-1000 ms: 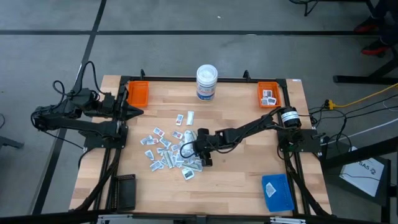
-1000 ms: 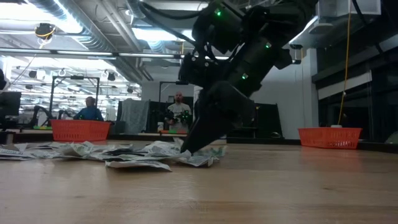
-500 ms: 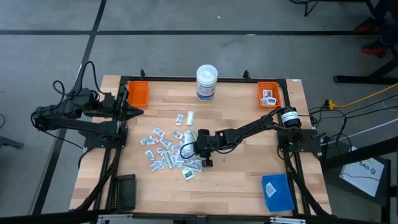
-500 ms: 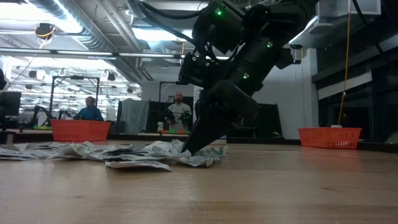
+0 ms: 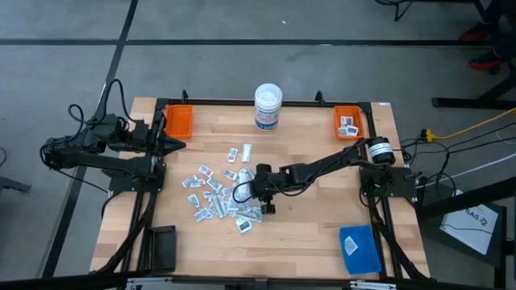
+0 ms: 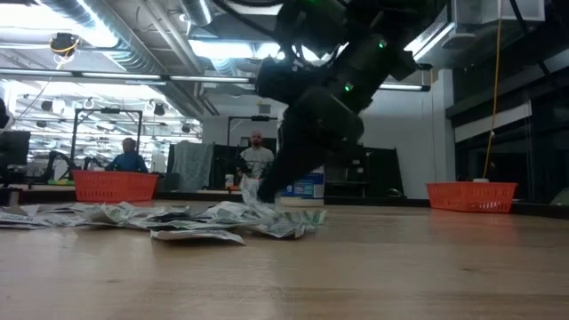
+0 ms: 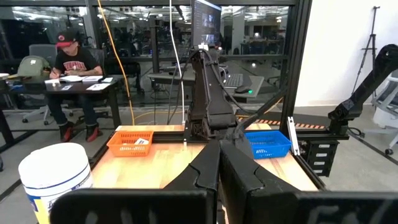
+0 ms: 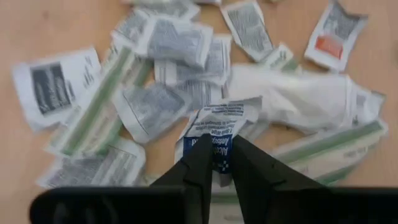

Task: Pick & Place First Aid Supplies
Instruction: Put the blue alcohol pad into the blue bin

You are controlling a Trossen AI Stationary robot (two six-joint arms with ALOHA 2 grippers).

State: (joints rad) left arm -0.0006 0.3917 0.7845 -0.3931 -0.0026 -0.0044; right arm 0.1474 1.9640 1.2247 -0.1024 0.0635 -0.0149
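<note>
The left gripper [image 5: 179,145] rests with its fingers pressed together at the surface's [image 5: 314,234] left edge, beside an orange tray [image 5: 178,121]. The first aid supplies [image 5: 218,196] lie scattered mid-surface. Over their right side, the right gripper [image 8: 219,163] pinches one white packet [image 8: 217,126] with blue print, lifted just above the pile.

Right claw [image 8: 217,155] pinched over mid-table on its outstretched arm; left claw [image 5: 179,144] shut at the table's left edge.
</note>
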